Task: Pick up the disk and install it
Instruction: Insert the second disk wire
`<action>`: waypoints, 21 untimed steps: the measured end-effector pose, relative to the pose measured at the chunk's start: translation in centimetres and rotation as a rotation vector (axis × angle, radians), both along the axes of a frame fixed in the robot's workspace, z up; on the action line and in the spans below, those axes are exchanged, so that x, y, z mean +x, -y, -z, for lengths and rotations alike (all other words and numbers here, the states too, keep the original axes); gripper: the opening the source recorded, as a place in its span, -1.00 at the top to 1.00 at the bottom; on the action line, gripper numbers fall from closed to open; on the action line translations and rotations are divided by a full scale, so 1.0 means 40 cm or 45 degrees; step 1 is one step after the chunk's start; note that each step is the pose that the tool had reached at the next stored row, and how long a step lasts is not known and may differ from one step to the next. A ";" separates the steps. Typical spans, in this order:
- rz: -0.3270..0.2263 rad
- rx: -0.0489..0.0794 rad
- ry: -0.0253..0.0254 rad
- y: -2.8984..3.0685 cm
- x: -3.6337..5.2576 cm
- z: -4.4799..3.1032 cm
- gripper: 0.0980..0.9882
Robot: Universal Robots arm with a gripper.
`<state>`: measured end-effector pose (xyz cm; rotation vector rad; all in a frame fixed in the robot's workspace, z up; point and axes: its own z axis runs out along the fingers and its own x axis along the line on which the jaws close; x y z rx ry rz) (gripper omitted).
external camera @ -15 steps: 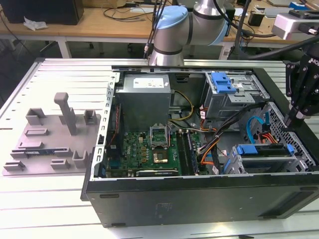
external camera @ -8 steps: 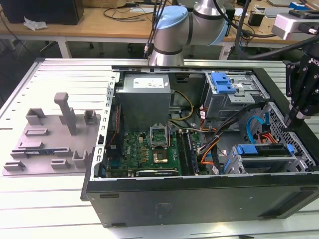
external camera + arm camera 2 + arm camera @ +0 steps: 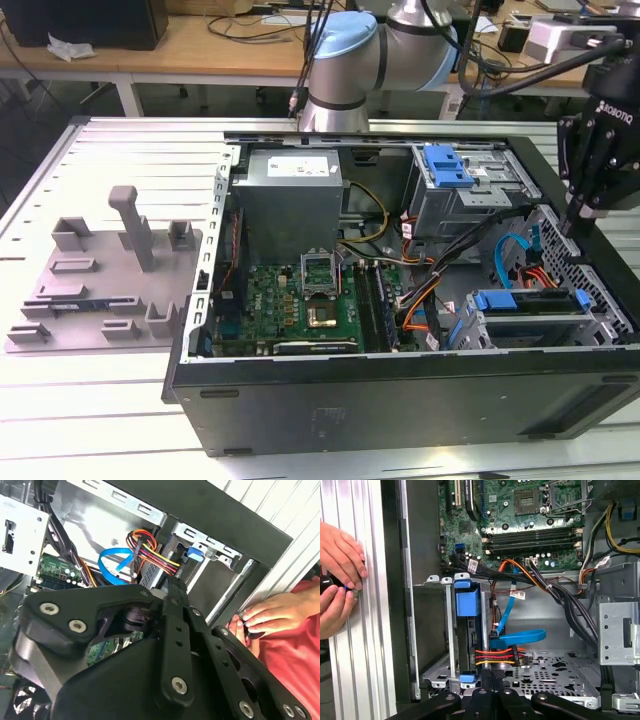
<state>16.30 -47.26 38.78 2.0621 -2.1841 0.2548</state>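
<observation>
Computer case (image 3: 330,405): open-sided and lying flat on the ribbed metal worktop (image 3: 90,400); its black wall is the nearest thing in the exterior view.
Disk (image 3: 528,304): sits in the drive cage at the case's near corner, toward the exterior view's right, with its blue carrier frame round the edges. In the first wrist view its blue end (image 3: 467,599) is slotted between the cage's metal walls, and red, yellow and black wires and a flat blue cable (image 3: 520,639) meet beside it.
Gripper (image 3: 579,218): hangs above the case's edge on the exterior view's right, just beyond the drive cage. It is apart from the disk and holds nothing.
Fingers (image 3: 484,699): pressed together, with only a thin seam between them.
Person's hands (image 3: 340,560): rest on the worktop just outside the case wall, closed round a small dark object.
Motherboard (image 3: 300,300): green, in the middle of the case.
Power supply (image 3: 290,195): grey box behind the board.
Grey fixture (image 3: 110,280): lies on the worktop at the exterior view's left, right beside the case.
</observation>
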 end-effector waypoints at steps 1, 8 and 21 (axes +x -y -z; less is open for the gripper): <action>0.000 0.000 0.0011 0.000 0.000 0.003 0.83; 0.000 0.000 0.0059 -0.003 -0.019 0.030 0.41; 0.000 0.000 0.0087 -0.003 -0.063 0.058 0.41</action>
